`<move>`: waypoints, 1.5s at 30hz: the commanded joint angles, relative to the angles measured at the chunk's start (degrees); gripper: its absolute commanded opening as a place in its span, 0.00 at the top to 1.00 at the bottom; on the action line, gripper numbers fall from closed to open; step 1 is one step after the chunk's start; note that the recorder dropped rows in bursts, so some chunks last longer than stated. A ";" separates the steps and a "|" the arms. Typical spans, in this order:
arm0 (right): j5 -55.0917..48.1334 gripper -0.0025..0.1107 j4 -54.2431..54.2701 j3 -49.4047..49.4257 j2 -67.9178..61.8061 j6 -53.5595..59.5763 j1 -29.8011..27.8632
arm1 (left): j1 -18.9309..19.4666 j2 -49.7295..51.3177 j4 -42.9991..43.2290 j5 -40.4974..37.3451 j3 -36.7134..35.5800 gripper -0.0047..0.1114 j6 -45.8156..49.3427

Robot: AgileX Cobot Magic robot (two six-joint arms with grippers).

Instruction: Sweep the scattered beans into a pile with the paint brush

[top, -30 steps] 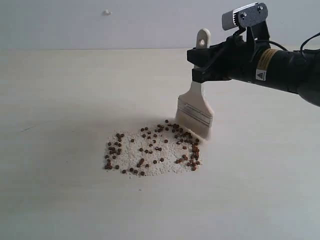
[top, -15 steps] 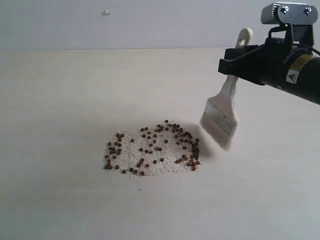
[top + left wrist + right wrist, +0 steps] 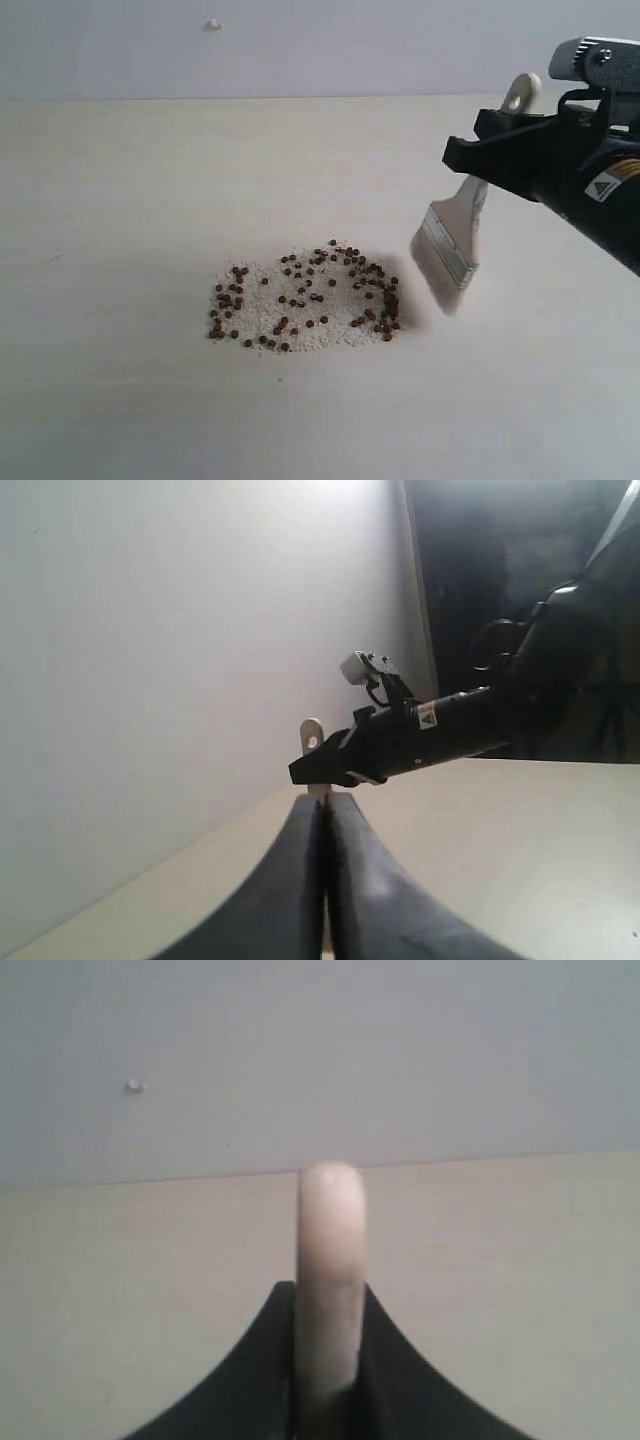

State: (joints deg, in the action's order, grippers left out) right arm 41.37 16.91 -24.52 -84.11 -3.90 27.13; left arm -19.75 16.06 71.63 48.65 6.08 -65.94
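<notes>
The beans (image 3: 300,298), small reddish-brown pellets mixed with pale grains, lie in a loose round patch on the light table (image 3: 120,200). My right gripper (image 3: 476,160) is shut on the pale wooden handle of the paint brush (image 3: 450,245). The brush hangs tilted, its bristles just right of the patch and off the beans. In the right wrist view the handle (image 3: 330,1250) stands up between the black fingers of the right gripper (image 3: 328,1295). My left gripper (image 3: 323,802) is shut on nothing and faces the right arm (image 3: 440,730) and the brush's handle end (image 3: 311,734). It does not show in the exterior view.
A pale wall (image 3: 300,45) rises behind the table, with a small white knob (image 3: 213,24) on it. A dark area (image 3: 520,580) lies past the wall's end in the left wrist view.
The brush has left the patch's right edge, where its bristles touched the beans, and moved right with the right arm, turning more edge-on. The beans have not shifted since.
</notes>
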 commanded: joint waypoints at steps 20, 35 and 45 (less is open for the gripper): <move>24.47 0.98 36.68 0.20 -11.38 19.00 24.15 | -0.18 -0.28 -0.34 0.00 -0.22 0.96 -0.29; 19.53 0.98 28.45 -3.97 -16.26 9.67 24.15 | -0.18 -0.28 -0.34 0.00 -0.22 0.96 -0.29; 17.77 0.98 28.13 -6.21 -16.26 8.70 24.15 | -0.18 -0.28 -0.34 0.00 -0.22 0.96 -0.29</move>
State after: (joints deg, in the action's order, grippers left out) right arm 60.22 45.58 -30.07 -99.96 5.49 51.05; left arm -19.75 16.06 71.63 48.65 6.08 -65.94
